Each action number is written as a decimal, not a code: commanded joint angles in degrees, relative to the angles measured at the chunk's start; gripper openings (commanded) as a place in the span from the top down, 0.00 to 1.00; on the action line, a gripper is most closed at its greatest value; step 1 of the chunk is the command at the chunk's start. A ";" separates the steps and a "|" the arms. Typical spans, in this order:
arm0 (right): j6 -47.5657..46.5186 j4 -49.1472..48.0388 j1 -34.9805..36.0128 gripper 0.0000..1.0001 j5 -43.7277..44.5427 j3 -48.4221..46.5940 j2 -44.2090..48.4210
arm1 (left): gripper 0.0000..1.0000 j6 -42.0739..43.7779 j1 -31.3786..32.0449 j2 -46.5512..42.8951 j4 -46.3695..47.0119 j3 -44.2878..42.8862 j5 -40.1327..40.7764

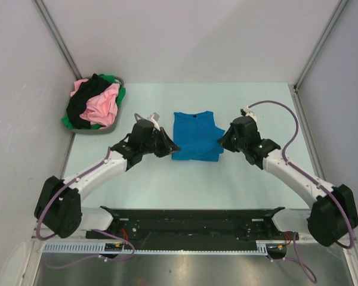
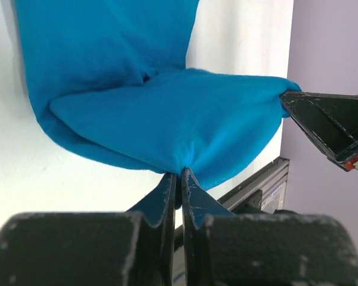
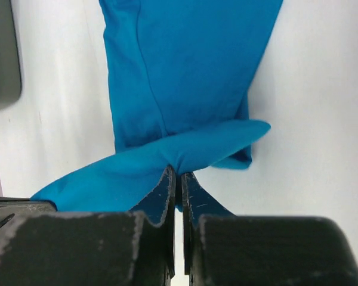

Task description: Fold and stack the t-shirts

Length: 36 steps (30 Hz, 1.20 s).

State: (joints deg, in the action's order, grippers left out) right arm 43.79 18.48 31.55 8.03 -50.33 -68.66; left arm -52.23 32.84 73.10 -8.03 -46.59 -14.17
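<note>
The bright blue t-shirt (image 1: 194,134) lies partly folded in the middle of the table, its near hem lifted. My left gripper (image 1: 173,149) is shut on the hem's left corner; the left wrist view shows the blue cloth (image 2: 167,125) pinched between the closed fingers (image 2: 180,179). My right gripper (image 1: 221,143) is shut on the hem's right corner; the right wrist view shows the cloth (image 3: 185,77) bunched at its tips (image 3: 179,176). Pink (image 1: 102,105), black (image 1: 86,98) and green (image 1: 120,90) shirts are piled in the basket.
The round grey basket (image 1: 98,129) stands at the back left corner of the table (image 1: 191,185). White walls with metal posts close in the left, back and right sides. The black rail with the arm bases runs along the near edge.
</note>
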 commanded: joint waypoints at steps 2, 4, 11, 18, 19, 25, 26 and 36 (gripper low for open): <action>-2.92 -5.73 -5.00 1.00 -6.88 -7.06 -8.76 | 0.93 3.09 -5.41 6.87 1.70 -7.37 -3.93; -2.75 -6.35 -5.97 1.00 -7.42 -8.73 -12.43 | 0.93 3.10 -7.51 10.29 2.41 -9.65 -5.68; -0.82 -9.51 -9.57 1.00 -14.00 -12.25 -20.79 | 0.94 3.36 -11.04 20.48 3.72 -17.11 -8.58; -0.02 -10.48 -12.74 1.00 -15.50 -18.40 -28.26 | 0.96 3.89 -13.24 30.94 3.46 -26.43 -12.19; -0.02 -10.57 -13.35 1.00 -15.85 -19.36 -29.15 | 0.96 3.89 -13.68 31.66 3.29 -27.14 -12.02; -0.19 -9.78 -15.11 1.00 -16.65 -28.15 -38.18 | 0.94 3.54 -15.70 38.76 3.64 -33.03 -12.46; -0.37 -9.52 -15.55 1.00 -16.65 -29.47 -39.43 | 0.92 3.62 -15.96 39.74 3.55 -35.04 -12.37; -2.56 -12.50 -18.28 0.00 -12.71 -43.19 -47.72 | 0.00 5.46 -20.45 49.70 -3.30 -52.99 -9.75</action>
State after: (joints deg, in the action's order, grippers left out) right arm 43.05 9.45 14.15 -8.54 -90.26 -120.27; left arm -49.32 14.20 124.42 -7.88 -93.80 -25.43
